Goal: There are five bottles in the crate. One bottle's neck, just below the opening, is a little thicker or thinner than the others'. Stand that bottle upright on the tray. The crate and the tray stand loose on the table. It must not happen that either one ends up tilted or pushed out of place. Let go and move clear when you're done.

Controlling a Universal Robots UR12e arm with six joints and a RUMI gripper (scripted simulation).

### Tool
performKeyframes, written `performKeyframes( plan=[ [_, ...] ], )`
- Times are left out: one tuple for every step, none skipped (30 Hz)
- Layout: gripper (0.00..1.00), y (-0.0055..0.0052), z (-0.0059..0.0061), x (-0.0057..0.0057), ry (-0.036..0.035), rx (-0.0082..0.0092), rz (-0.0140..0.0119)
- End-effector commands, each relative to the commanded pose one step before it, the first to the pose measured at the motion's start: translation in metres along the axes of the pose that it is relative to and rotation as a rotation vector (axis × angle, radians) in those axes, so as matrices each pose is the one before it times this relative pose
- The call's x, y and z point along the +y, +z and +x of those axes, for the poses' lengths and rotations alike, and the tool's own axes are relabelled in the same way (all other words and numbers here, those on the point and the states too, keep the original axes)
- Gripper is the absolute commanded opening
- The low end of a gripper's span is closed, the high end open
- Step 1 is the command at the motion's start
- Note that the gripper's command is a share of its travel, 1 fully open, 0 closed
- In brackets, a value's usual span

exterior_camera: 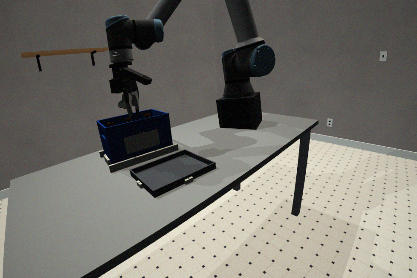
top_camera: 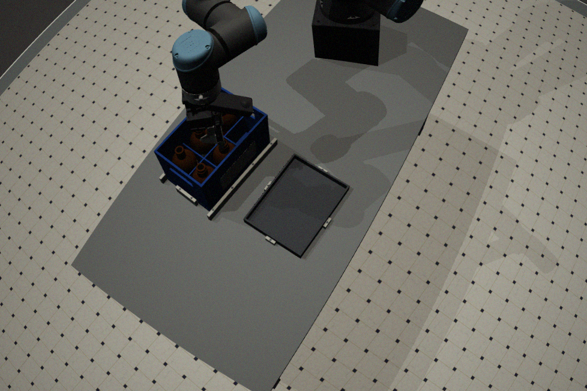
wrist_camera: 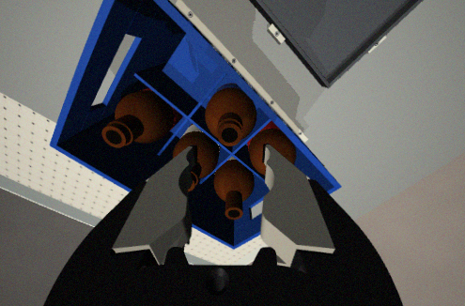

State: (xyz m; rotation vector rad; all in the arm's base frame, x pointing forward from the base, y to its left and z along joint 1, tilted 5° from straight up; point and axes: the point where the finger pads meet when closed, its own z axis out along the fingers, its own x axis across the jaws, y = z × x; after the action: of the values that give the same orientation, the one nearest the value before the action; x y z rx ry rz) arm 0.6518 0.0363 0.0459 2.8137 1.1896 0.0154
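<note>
Grey table (top_camera: 188, 285) (exterior_camera: 68, 209) apparently directly bears crate (top_camera: 211, 191) (exterior_camera: 112, 144) (wrist_camera: 91, 167) and tray (top_camera: 273, 238) (exterior_camera: 172, 188) (wrist_camera: 307, 64).
</note>
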Motion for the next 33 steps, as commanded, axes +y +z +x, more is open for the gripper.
performKeyframes(
  plan=[
    [0.38,0.00129,-0.00156,-0.00148,0.00031,-0.00135,0.00093],
    [0.38,0.00012,-0.00023,-0.00092,-0.00013,-0.00016,0.00026],
    [0.38,-0.00015,-0.00003,-0.00071,-0.00011,0.00014,-0.00021],
    [0.38,-0.00028,0.00005,-0.00064,-0.00011,0.00028,-0.00042],
    [0.38,-0.00029,0.00005,-0.00067,-0.00012,0.00029,-0.00042],
    [0.38,-0.00028,0.00005,-0.00065,-0.00012,0.00027,-0.0004],
    [0.38,-0.00011,0.00003,-0.00063,-0.00012,0.00011,-0.00016],
    [0.38,-0.00001,0.00001,-0.00054,-0.00014,0.00001,0.0],
    [0.38,0.0,0.0,-0.0004,-0.00014,-0.00001,0.00002],
    [0.38,0.0,-0.00003,-0.00023,-0.0001,-0.00002,0.00004],
    [0.38,0.00001,-0.00007,-0.00005,0.00001,-0.00004,0.00005],
    [0.38,-0.00011,0.0002,0.00058,0.00015,0.00017,-0.00029],
    [0.38,-0.00006,0.00016,0.00061,0.00024,0.00013,-0.00024],
    [0.38,0.00001,0.00007,0.0005,0.00028,0.00004,-0.0001],
    [0.38,0.0,0.0,0.0,0.0,0.0,0.0],
    [0.38,0.0,0.0,0.0,0.0,0.0,0.0],
    [0.38,0.0003,-0.0002,0.00052,0.0006,-0.00026,0.00033],
    [0.38,0.00001,-0.00002,0.00001,0.00002,-0.00002,0.00002],
    [0.38,0.0,0.0,0.0,-0.00001,0.0,0.0],
    [0.38,0.0,0.0,0.0,0.0,0.0,0.0],
    [0.38,0.0,0.0,0.0,0.0,0.0,0.0],
    [0.38,0.0,0.0,0.0,0.0,0.0,0.0],
    [0.38,0.0,0.0,0.0,0.0,0.0,0.0],
    [0.38,0.0,0.0,0.0,0.0,0.0,0.0],
    [0.38,0.0,0.0,0.0,0.0,0.0,0.0],
    [0.38,0.0,0.0,0.0,0.0,0.0,0.0],
    [0.38,0.0,0.0,0.0,0.0,0.0,0.0],
    [0.38,0.0,0.0,0.0,0.0,0.0,0.0],
    [0.38,0.0,0.0,0.0,0.0,0.0,0.0],
    [0.38,0.0,0.0,0.0,0.0,0.0,0.0],
    [0.38,0.0,0.0,0.0,0.0,0.0,0.0],
    [0.38,0.0,0.0,0.0,0.0,0.0,0.0],
    [0.38,0.0,0.0,0.0,0.0,0.0,0.0]
  ],
)
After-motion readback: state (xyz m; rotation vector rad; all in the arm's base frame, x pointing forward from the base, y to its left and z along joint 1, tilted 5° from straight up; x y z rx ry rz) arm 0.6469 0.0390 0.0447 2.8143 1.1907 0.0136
